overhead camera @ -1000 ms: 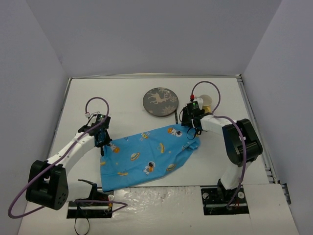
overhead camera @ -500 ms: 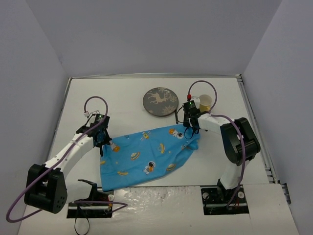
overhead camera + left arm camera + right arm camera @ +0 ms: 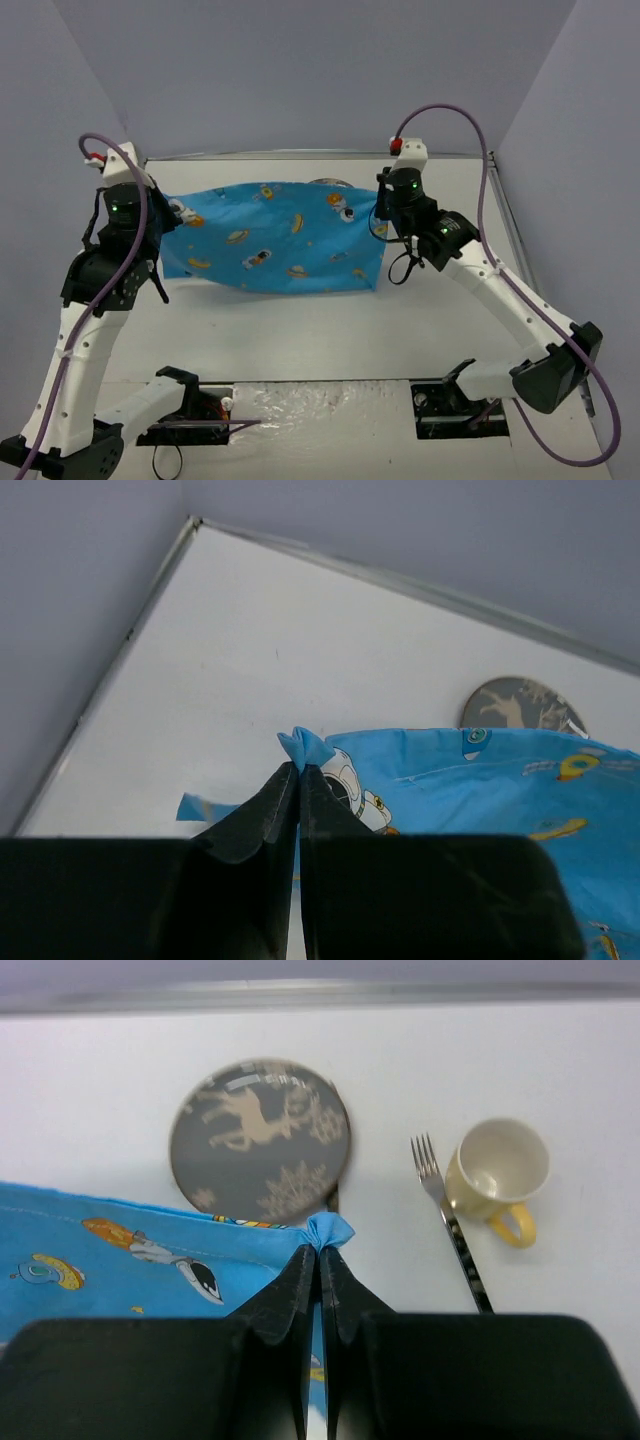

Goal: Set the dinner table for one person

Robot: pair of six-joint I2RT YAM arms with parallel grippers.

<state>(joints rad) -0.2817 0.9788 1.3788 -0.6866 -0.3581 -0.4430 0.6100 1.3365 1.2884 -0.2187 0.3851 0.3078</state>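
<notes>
- While both my arms are raised over the dinner table (image 3: 330, 320), the blue cartoon-print placemat (image 3: 270, 240) hangs stretched between them as a broad sheet, held off the white top.
- My left pincer (image 3: 298, 770) is pressed together on the placemat's top left corner. In the left wrist view a small blue tuft pokes out past the tips and the cloth runs off to the right.
- My left arm stands tall at the table's left side.
- Dinner table: a large flat white top with a thin metal rim, lying under and around the hanging cloth, with grey walls on three sides.
- Placemat print: astronauts and ringed planets in orange, yellow and white on blue.
- A dark grey plate (image 3: 260, 1140) with a pale deer and snowflake pattern lies flat on the table near the far edge, behind the cloth. From the top only a sliver shows above the placemat's upper edge.
- My right pincer (image 3: 320, 1250) is pinching the placemat's top right corner. The jaws are tight together and a blue tuft sticks out at the tips, just below the plate's near rim in the right wrist view.
- A fork (image 3: 445, 1215) lies on the table right of the plate, with its tines toward the far edge and its handle slanting back toward me.
- A cream cup (image 3: 497, 1170) with a yellow handle stands upright just right of the fork. I can't tell whether it touches the fork.
</notes>
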